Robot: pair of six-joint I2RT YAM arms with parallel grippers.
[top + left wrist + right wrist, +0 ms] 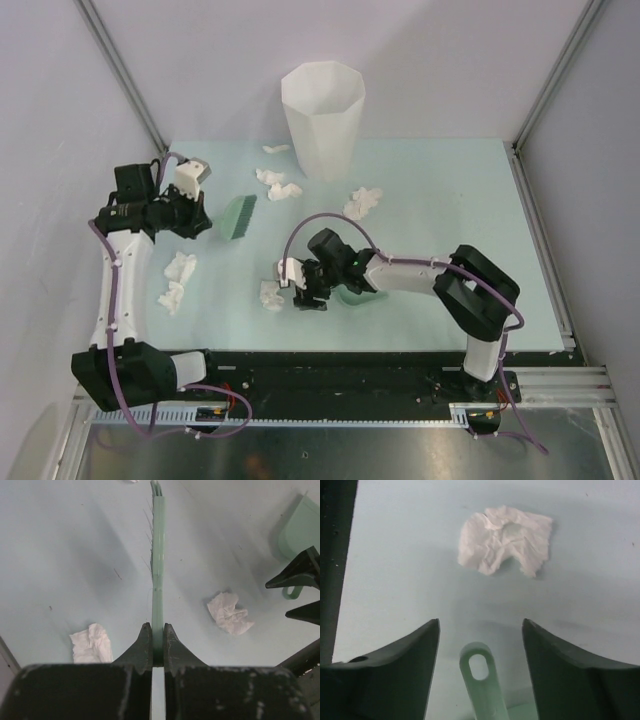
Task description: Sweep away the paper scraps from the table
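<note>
My left gripper (197, 217) (154, 627) is shut on the handle of a green brush (240, 215) (158, 555), whose bristles point toward the table's middle. My right gripper (300, 290) (480, 622) is open, with its fingers on either side of the green dustpan's handle (480, 672) and not touching it. The dustpan (348, 292) (302, 530) lies under that wrist. Crumpled white paper scraps lie on the mint-green table (440, 180): one ahead of the right gripper (505, 540) (270, 293), one at the left (178, 278) (91, 642), others near the bin (278, 185) (362, 202).
A tall white faceted bin (322, 118) stands at the back centre of the table. A small scrap (275, 149) lies to the left of it. Grey walls and metal frame posts close in the left, right and back sides.
</note>
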